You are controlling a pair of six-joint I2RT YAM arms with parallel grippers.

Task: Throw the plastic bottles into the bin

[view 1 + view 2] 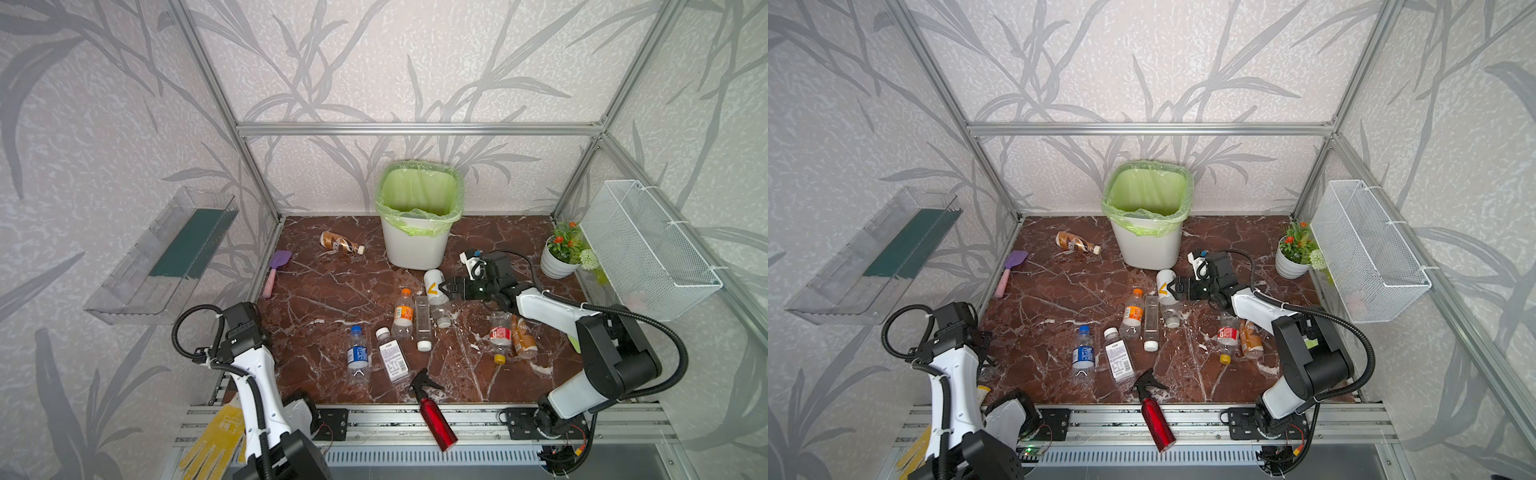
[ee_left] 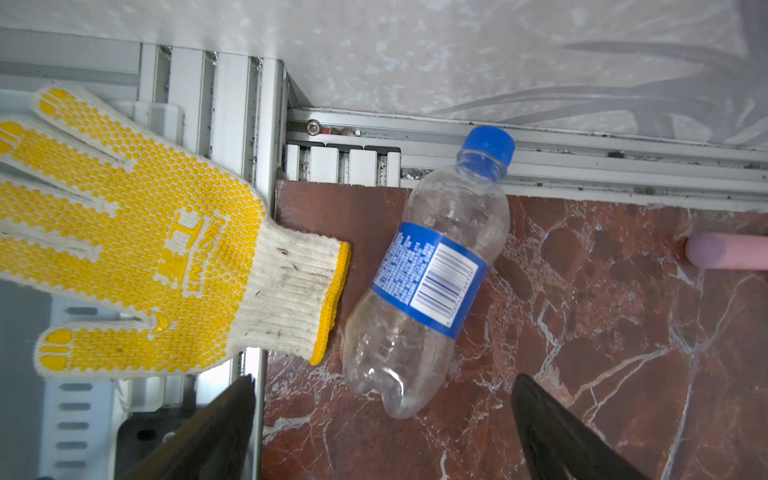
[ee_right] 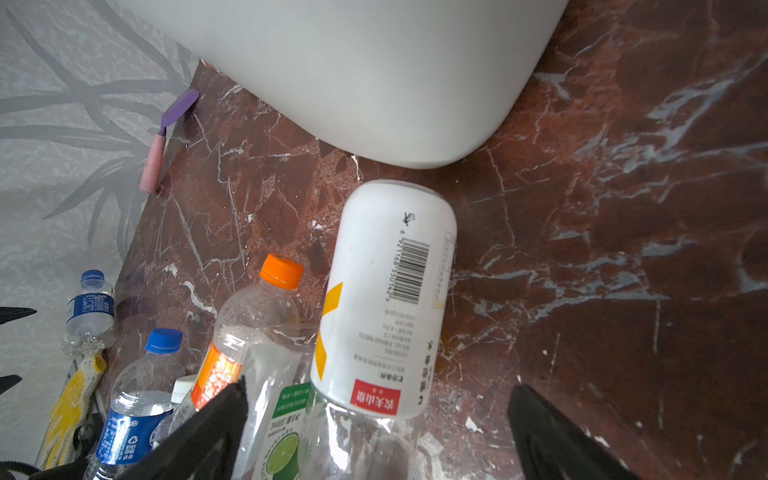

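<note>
Straddling white-label bottle point(image 3: 386, 291), right fingers point(image 3: 548, 428) spread wide, not clamped; bottle lies at tabletop point(image 1: 324, 299) centre, just in front of bin point(image 1: 415, 245), which stands at far edge. Also released: left fingers point(image 2: 224, 411), above blue-label bottle point(image 2: 424, 270) lying at near-left corner beside glove point(image 2: 145, 232); other bottles point(image 1: 403, 316) scattered from centre to near edge.
</note>
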